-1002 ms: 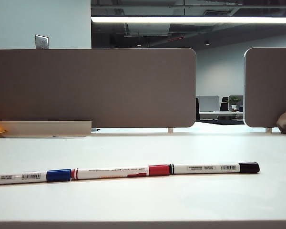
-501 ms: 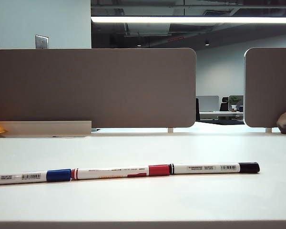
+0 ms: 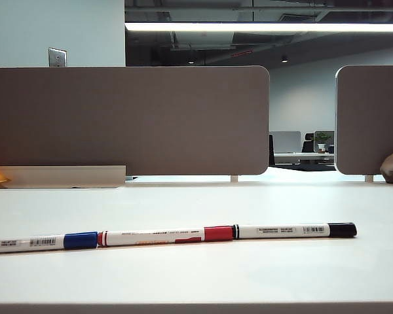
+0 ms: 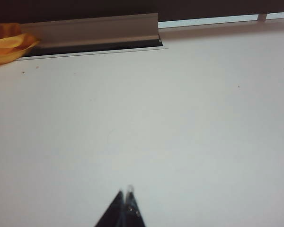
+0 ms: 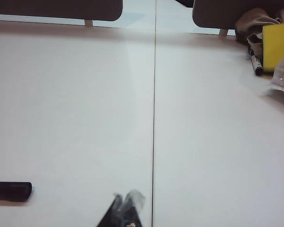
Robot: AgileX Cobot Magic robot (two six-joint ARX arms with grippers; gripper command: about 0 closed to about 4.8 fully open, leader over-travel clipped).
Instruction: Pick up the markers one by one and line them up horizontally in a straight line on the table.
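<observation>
Three slim white-barrelled markers lie end to end across the broad white table (image 3: 249, 203), and we read them from the exterior view's left: the blue-capped marker (image 3: 42, 242) running off the edge of the picture, the red-capped marker (image 3: 164, 236) in the middle, and the black-capped marker (image 3: 295, 230) on the right. Blue cap meets red end, red cap meets black ring, so the row looks unbroken, rising a touch toward the right.

Neither arm shows in the exterior view. In the left wrist view we see the left gripper (image 4: 127, 201) over bare table, its dark fingers pressed together with nothing between them. In the right wrist view the right gripper (image 5: 125, 204) is likewise closed and empty, with the black cap of the rightmost marker lying on the table near it.

Behind the row stand the grey-brown divider panels (image 3: 128, 121).
</observation>
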